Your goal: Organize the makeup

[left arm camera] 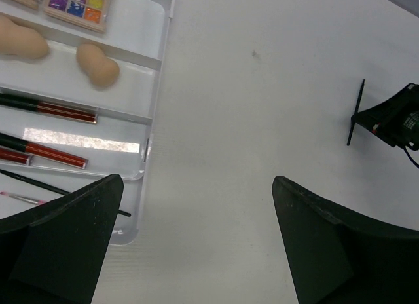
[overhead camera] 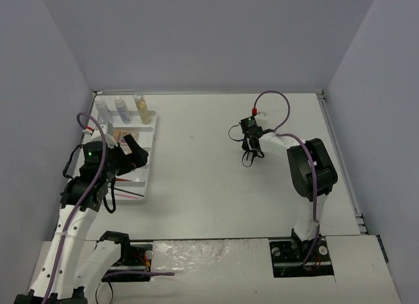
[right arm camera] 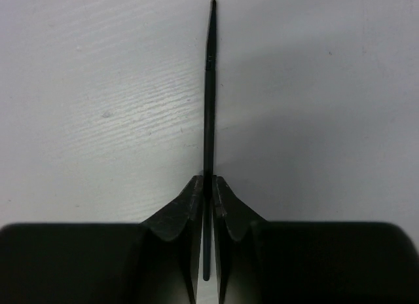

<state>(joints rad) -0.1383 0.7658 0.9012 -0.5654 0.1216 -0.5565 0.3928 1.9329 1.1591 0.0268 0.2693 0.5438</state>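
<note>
Nearest, the left gripper [left arm camera: 196,209] is hovering with its jaws wide apart over the near end of the white tray [left arm camera: 159,68], holding nothing and probably ready for another pick. Out on the bench [left arm camera: 262,88], the right gripper [right arm camera: 207,189] is clamping a thin black brush [right arm camera: 209,88] low on its shaft, likely to carry it trayward. Farther along, red-and-black lip gloss tubes, peach sponges [left arm camera: 98,65] and a palette [left arm camera: 75,6] are lying in separate slots, with bottles [overhead camera: 122,107] standing at the far end
</note>
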